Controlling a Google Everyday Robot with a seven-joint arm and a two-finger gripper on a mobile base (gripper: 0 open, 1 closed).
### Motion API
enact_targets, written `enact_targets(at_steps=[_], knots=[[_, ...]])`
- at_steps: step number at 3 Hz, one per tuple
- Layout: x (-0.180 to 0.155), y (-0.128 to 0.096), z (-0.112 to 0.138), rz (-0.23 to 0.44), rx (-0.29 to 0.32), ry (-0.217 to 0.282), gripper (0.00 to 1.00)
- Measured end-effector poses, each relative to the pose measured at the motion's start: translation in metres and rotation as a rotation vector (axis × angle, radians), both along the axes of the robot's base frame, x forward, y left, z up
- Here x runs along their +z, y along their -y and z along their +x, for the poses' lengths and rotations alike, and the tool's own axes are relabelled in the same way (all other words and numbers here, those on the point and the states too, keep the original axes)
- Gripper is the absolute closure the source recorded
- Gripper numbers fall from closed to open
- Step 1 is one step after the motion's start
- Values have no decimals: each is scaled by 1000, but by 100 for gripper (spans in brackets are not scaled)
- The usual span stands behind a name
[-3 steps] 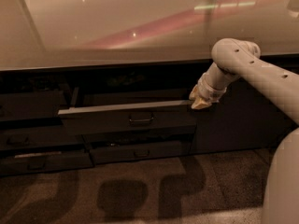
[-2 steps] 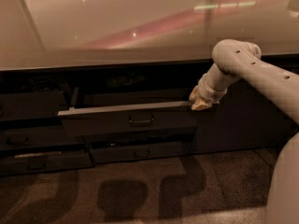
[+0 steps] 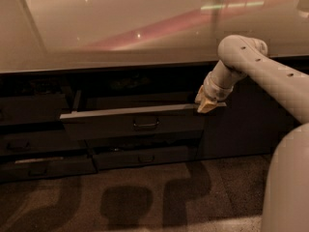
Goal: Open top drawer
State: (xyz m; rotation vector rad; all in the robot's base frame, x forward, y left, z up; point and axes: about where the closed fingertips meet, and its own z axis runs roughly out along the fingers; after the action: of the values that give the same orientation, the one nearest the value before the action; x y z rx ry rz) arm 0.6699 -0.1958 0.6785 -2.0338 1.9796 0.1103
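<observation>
The top drawer (image 3: 130, 122) is a wide dark grey front under the counter, pulled out part way, with a pale top edge and a small loop handle (image 3: 146, 124) at its centre. Its inner tray shows as a dark gap behind the front. My gripper (image 3: 207, 103) is at the drawer's right end, level with its top edge, on the end of my white arm (image 3: 260, 66), which reaches in from the right.
A glossy pale countertop (image 3: 125, 28) overhangs the drawers. A slimmer drawer front (image 3: 142, 157) sits below, and more dark fronts (image 3: 29, 144) lie to the left. A dark cabinet panel (image 3: 241, 124) is at right. The speckled floor (image 3: 145, 197) lies in front.
The drawer and my gripper stand where they were. My arm's near part at the lower right has shifted slightly.
</observation>
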Motion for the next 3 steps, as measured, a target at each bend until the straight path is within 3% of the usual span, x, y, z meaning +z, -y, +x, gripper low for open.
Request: enact_targets(at_steps=[1, 3], knots=[[17, -4, 7, 12, -10, 21, 100], [94, -6, 5, 9, -37, 137, 100]])
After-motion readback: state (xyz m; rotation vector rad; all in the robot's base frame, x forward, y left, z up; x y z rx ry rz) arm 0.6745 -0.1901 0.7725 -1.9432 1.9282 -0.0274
